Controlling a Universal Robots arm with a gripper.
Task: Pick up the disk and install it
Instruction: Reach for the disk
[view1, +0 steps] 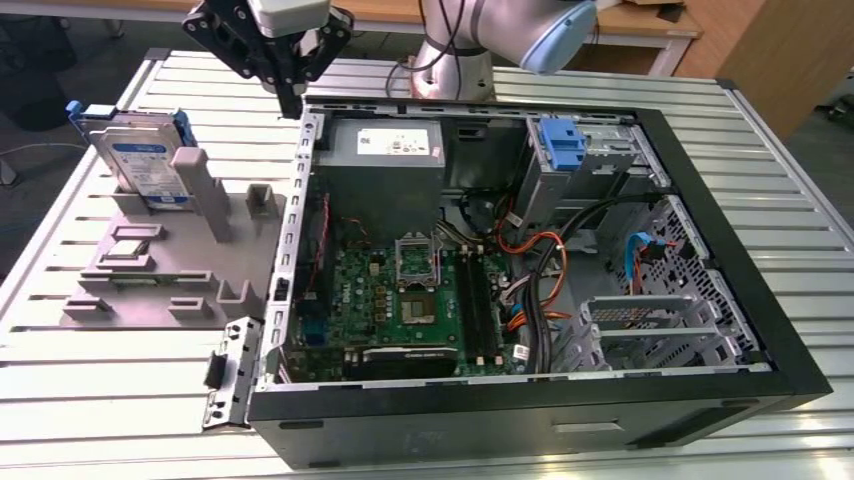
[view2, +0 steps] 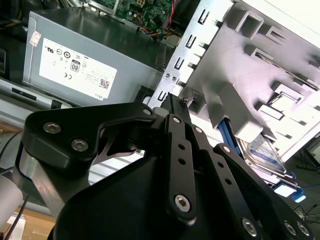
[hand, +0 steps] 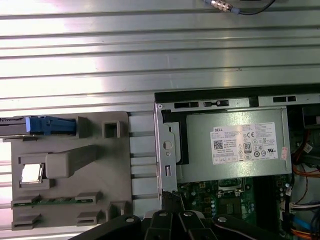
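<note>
Here is the open computer case (view1: 534, 412), lying on its side on the slatted metal table (view1: 120, 400), and everything is placed from it. The gripper (view1: 288, 104) hovers just outside the case's corner next to the power supply (view1: 387, 146), on the side that faces the grey fixture (view1: 160, 275). Its black fingers are drawn together to one narrow tip with nothing between them, and in both wrist views that tip (view2: 172, 99) (hand: 170, 196) sits close to the case's perforated metal edge. The disk (view1: 140, 160) is outside the case, to the exterior view's left of it, standing upright in a slot at the far end of the grey fixture. Its white-and-blue label faces out and its blue carrier shows along the edges. In the first wrist view the disk (hand: 47, 125) is edge-on, a blue strip in the fixture, well apart from the gripper. In the second wrist view part of the disk (view2: 265, 150) peeks out from behind the fixture's grey ribs. Inside the case, the power supply carries a white label (hand: 243, 144) with black print, a row of round marks and a small square code. The green motherboard (view1: 400, 290) covers part of the case's floor, and an upright blue bracket (view1: 561, 140) sits on the metal drive cage (view1: 607, 150) at the far corner of the case.
</note>
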